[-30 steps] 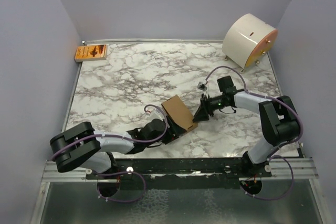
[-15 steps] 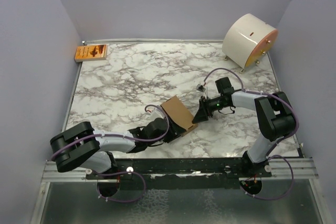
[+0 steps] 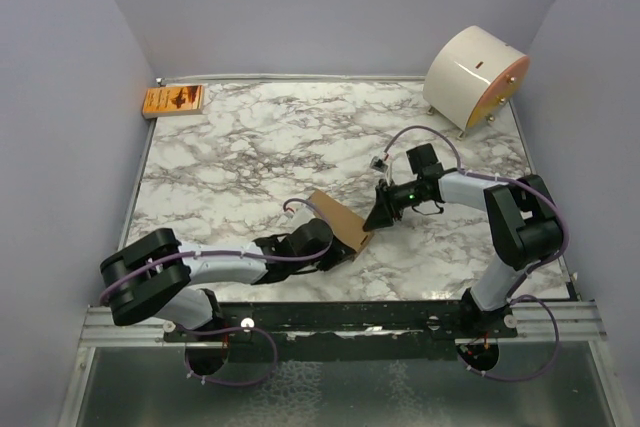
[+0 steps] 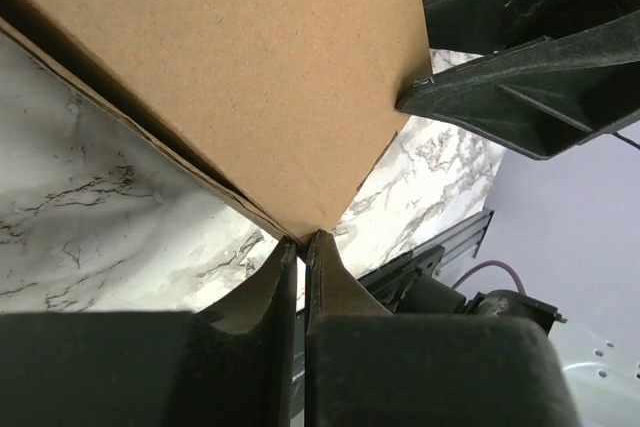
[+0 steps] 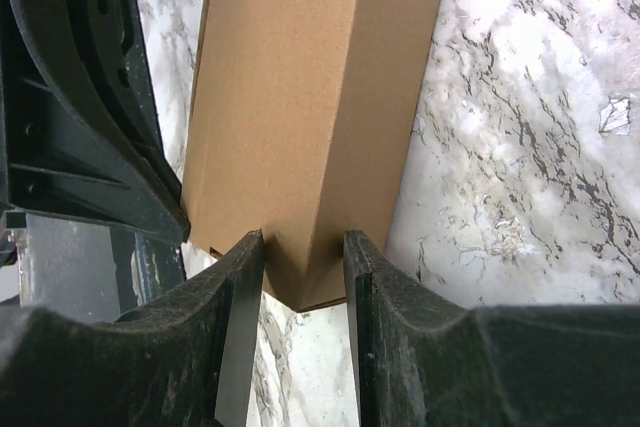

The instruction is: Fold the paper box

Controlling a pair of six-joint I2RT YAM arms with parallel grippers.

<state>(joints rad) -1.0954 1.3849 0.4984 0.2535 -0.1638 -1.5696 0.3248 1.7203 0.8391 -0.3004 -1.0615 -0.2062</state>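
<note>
The paper box [image 3: 338,217], plain brown cardboard, lies tilted near the table's front middle between both grippers. My left gripper [image 3: 332,247] comes from the left, and its jaws are shut on the box's near bottom corner [image 4: 302,239]. The box's broad face [image 4: 250,77] fills that wrist view. From the right, my right gripper [image 3: 374,220] has its two fingers astride the ridge at the box's end [image 5: 300,97], one pressed on each face, gripper [image 5: 303,257]. The right gripper's fingers [image 4: 520,97] also appear in the left wrist view, and the left gripper's fingers [image 5: 70,127] in the right wrist view.
A small orange printed packet [image 3: 173,100] lies at the far left corner. A big white cylinder [image 3: 474,78] stands at the far right. A purple cable loops behind the right gripper. A metal rail [image 3: 340,315] runs along the near edge.
The left jaws have closed onto the box's near corner. The right gripper has narrowed on the box's end, and the box has tilted and flattened slightly towards the left.
</note>
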